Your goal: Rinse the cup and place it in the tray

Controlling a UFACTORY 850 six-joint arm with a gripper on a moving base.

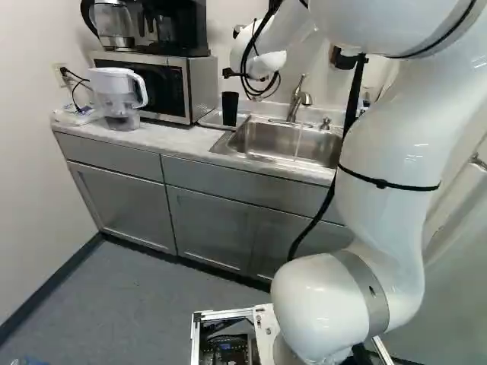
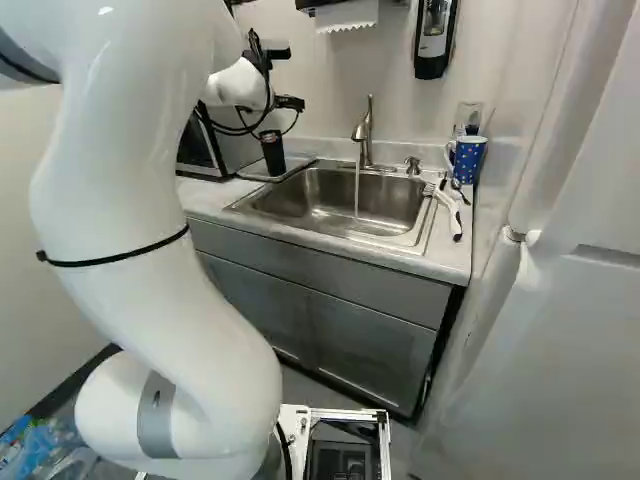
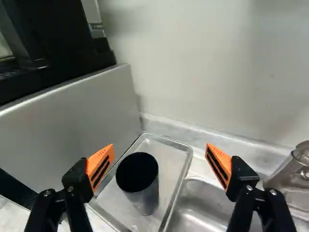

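Our fingers (image 1: pixel 228 73) stand wide apart, with nothing gripped between their orange pads (image 3: pixel 100 166). Taking twelve o'clock as straight ahead of them, we have the dark cup (image 3: pixel 147 195) low and between the two, closer to the finger on the nine o'clock side; a gap shows on either side of it. The cup is upright, its open mouth up, inside the shallow metal tray (image 3: pixel 169 164). The silver side of the microwave (image 3: pixel 77 121) rises at ten o'clock, beyond the tray, and the pale wall (image 3: pixel 203 63) stands at twelve. The metal sink (image 2: pixel 290 200) lies on the tray's three o'clock side, and past the other finger, at about three, we see the faucet (image 2: pixel 362 130).

In the right base view, a thin stream of water (image 2: pixel 357 190) runs from the faucet into the sink. At two o'clock in that view, a blue mug with white dots (image 2: pixel 469 162) is on the worktop (image 2: pixel 455 250), just beside the sink, with a white-handled tool (image 2: pixel 449 210) near it.

At ten o'clock in the left base view, we find a white-lidded pitcher (image 1: pixel 114 91) in front of the microwave, and a black coffee maker (image 1: pixel 183 30) on top of the microwave.
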